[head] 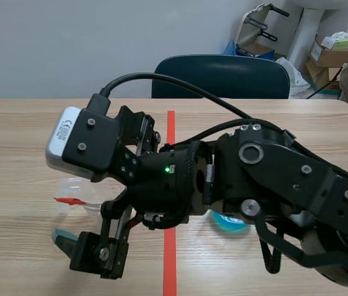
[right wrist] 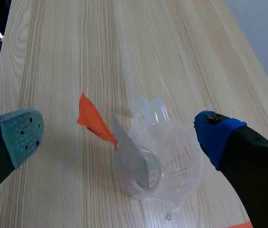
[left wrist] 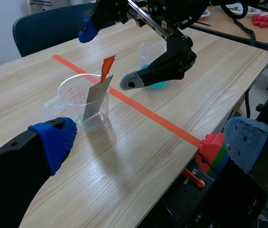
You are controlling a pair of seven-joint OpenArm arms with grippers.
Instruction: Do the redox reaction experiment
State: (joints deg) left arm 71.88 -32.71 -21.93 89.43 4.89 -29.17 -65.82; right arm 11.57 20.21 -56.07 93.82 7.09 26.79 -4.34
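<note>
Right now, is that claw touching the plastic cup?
Apart. The left wrist view shows bare table between the open right gripper and the measuring cup.

A clear plastic measuring cup (left wrist: 77, 107) stands upright just left of the orange-red tape line (left wrist: 148, 114), not touching it. Its handle points away from the line, and red graduation marks run down its wall. A flat grey metal strip (left wrist: 95, 99) leans inside it, with its lower end on the cup's floor and its upper end past the rim. An orange-red tab (left wrist: 107, 66) is fixed to that upper end. The cup may hold a little clear liquid, though this is hard to tell. A second clear cup (left wrist: 148, 51) stands upright near the line on its right side, with bright blue liquid (left wrist: 159, 84) at the bottom. Most of this cup is hidden.
</note>
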